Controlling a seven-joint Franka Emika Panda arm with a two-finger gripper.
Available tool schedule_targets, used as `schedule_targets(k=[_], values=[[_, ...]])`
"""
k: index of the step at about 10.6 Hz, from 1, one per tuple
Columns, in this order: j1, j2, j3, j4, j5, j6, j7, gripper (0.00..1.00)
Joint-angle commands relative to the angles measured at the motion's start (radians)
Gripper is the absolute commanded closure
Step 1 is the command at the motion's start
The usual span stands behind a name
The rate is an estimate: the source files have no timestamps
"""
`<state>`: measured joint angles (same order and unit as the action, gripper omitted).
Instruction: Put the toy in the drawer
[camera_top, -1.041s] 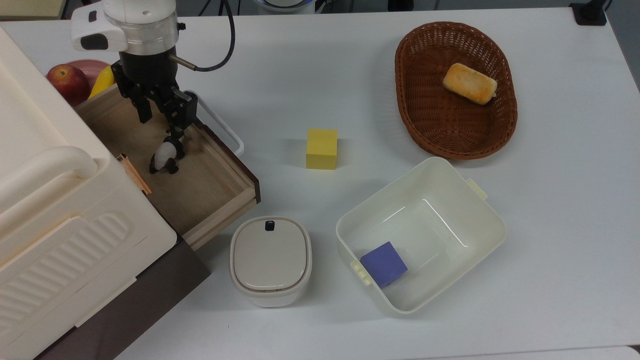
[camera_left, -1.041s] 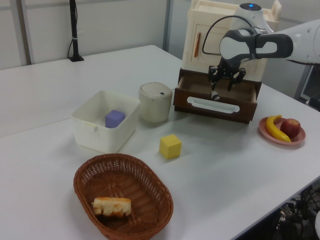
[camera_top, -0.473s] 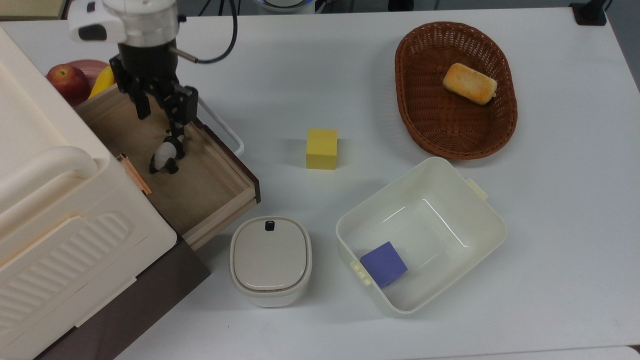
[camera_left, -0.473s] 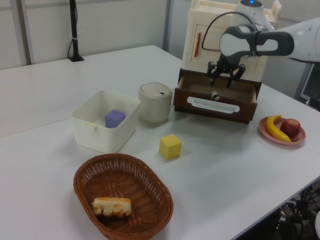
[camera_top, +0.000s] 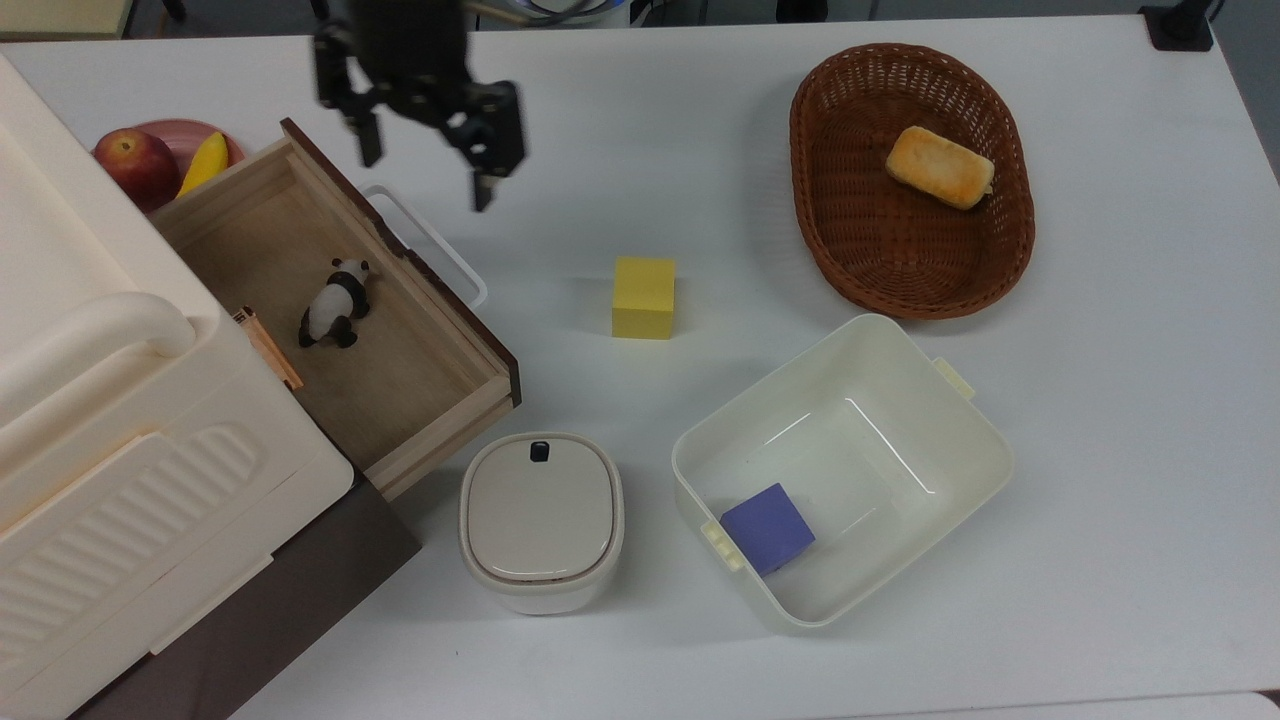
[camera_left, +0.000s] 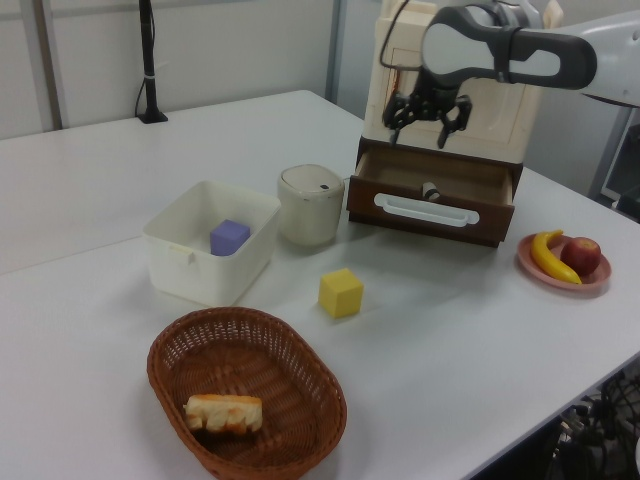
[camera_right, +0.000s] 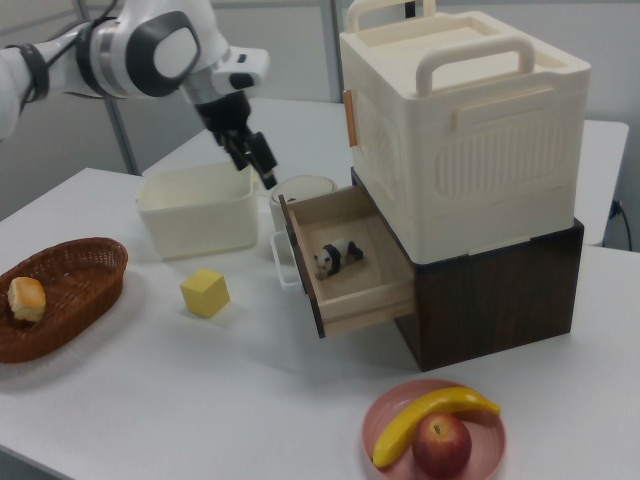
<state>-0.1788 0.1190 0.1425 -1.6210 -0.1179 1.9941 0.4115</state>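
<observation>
The toy (camera_top: 335, 302), a small black-and-white panda, lies on its side on the floor of the drawer (camera_top: 400, 385), free of any grasp. The same toy (camera_right: 337, 257) rests mid-drawer in the right view. The drawer (camera_left: 430, 213) is pulled out, its dark front and white loop handle (camera_top: 432, 243) facing the table. My gripper (camera_top: 425, 160) hangs open and empty above the table, just beyond the drawer's front, toward the top view's upper right of the toy. In the left view the gripper (camera_left: 422, 118) is well above the drawer.
A yellow cube (camera_top: 643, 297) stands mid-table. A cream bin (camera_top: 900, 370) holds a purple cube (camera_top: 768, 527). A lidded container (camera_top: 541, 518) sits by the drawer's corner. A wicker basket (camera_top: 850, 230) holds bread (camera_top: 939, 167). A fruit plate (camera_right: 385, 415) lies beside the cabinet.
The gripper has risen out of the drawer and swung toward the top view's upper right, past the drawer front. The toy stays lying where it was in the drawer.
</observation>
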Motion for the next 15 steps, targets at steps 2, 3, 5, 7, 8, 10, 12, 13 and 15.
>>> schedule_targets(k=[2, 3, 5, 7, 8, 10, 12, 13, 15], values=[[0.058, -0.093, 0.003, 0.0, 0.094, -0.263, -0.224, 0.0], [0.059, -0.12, 0.003, -0.002, 0.133, -0.308, -0.259, 0.0], [0.082, -0.159, 0.003, -0.002, 0.158, -0.365, -0.264, 0.0], [0.096, -0.156, 0.003, -0.007, 0.159, -0.367, -0.27, 0.0], [0.114, -0.153, 0.008, -0.016, 0.149, -0.36, -0.292, 0.0], [0.119, -0.153, -0.003, -0.033, 0.144, -0.348, -0.303, 0.0], [0.124, -0.151, -0.024, -0.036, 0.142, -0.319, -0.29, 0.0], [0.149, -0.159, -0.055, -0.046, 0.144, -0.319, -0.29, 0.0], [0.203, -0.157, -0.121, -0.043, 0.144, -0.319, -0.29, 0.0]])
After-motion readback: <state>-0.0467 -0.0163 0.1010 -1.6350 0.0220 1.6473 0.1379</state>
